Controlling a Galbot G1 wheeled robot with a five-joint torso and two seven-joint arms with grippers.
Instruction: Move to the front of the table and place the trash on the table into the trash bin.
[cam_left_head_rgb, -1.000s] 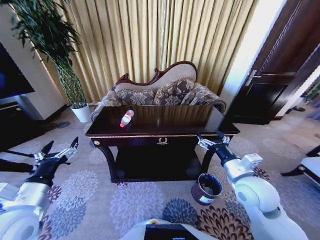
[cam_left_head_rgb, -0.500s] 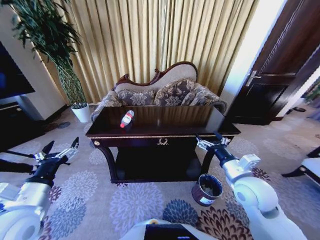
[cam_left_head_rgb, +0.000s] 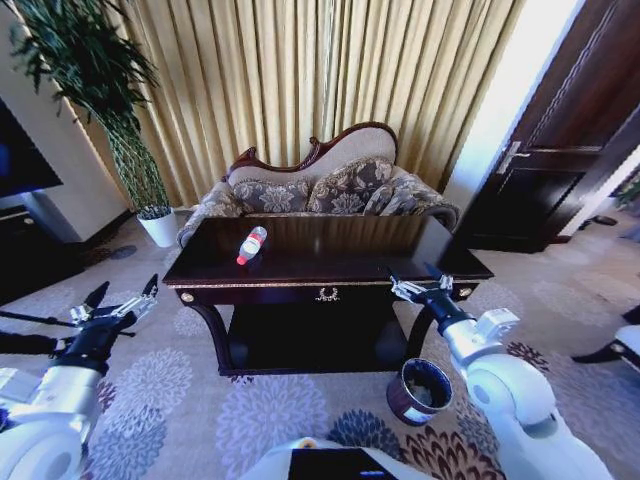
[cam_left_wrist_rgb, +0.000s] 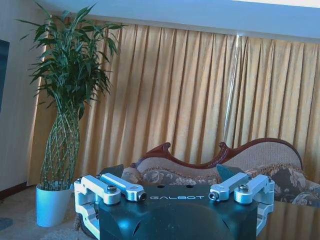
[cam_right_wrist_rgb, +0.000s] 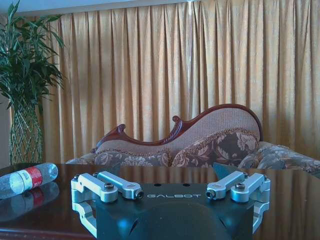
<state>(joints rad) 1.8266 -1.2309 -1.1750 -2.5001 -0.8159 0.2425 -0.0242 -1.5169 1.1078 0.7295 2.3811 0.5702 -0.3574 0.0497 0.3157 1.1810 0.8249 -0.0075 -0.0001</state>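
Observation:
The dark glossy table (cam_left_head_rgb: 340, 250) stands straight ahead. One piece of trash shows on it, a clear bottle (cam_left_head_rgb: 252, 243) with a red label and red cap, lying on its side at the left. The bottle (cam_right_wrist_rgb: 27, 179) also lies off to one side on the tabletop (cam_right_wrist_rgb: 150, 174) in the right wrist view. The dark trash bin (cam_left_head_rgb: 420, 390) stands on the carpet by the table's front right leg. My right gripper (cam_left_head_rgb: 417, 283) hovers open at the table's front right edge, above the bin. My left gripper (cam_left_head_rgb: 122, 294) is open over the carpet, left of the table.
A patterned sofa (cam_left_head_rgb: 320, 185) sits close behind the table, in front of gold curtains. A tall plant in a white pot (cam_left_head_rgb: 158, 225) stands at the back left, a dark cabinet (cam_left_head_rgb: 30, 245) at the far left and a dark door (cam_left_head_rgb: 545, 170) at the right. Flowered carpet lies before the table.
The whole picture has shifted: the camera has come a little nearer, and the table and bin look slightly larger. Both arms hold the same pose, and the bottle has not moved.

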